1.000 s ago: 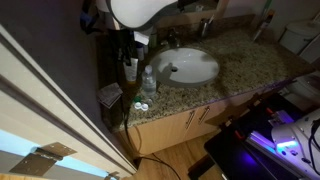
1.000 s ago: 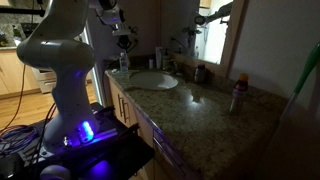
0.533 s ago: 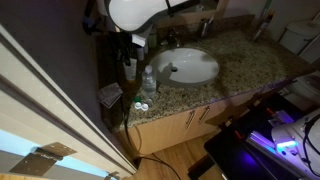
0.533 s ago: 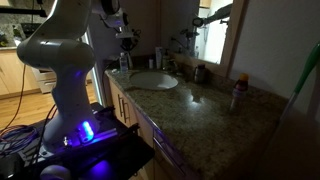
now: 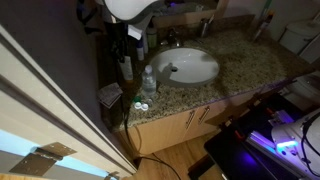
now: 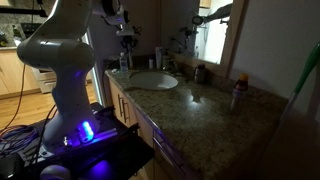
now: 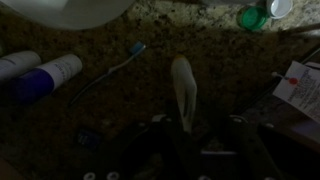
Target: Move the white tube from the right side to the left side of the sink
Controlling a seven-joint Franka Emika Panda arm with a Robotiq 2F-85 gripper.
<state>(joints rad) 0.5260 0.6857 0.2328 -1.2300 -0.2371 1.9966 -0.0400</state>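
Note:
The white tube [image 7: 182, 88] shows in the wrist view as a slim pale shape. It runs out from between my fingers over the speckled granite, and its near end is hidden in the dark jaws. My gripper [image 7: 195, 128] is partly open and still opening. In both exterior views my gripper [image 5: 132, 47] [image 6: 127, 42] hangs above the counter beside the white oval sink [image 5: 196, 68] [image 6: 153, 82], at the end where the clear bottle stands. The sink's rim [image 7: 70, 8] shows at the top of the wrist view.
Under the gripper lie a blue toothbrush [image 7: 112, 68] and a white-and-blue bottle [image 7: 48, 78]. A clear water bottle [image 5: 148, 82] and a printed card [image 7: 298, 85] stand near the counter edge. The chrome faucet [image 5: 172, 38] is behind the basin.
My gripper has shifted a little sideways, away from the basin, at about the same height. The white tube has shifted with the gripper; nothing else on the counter has moved.

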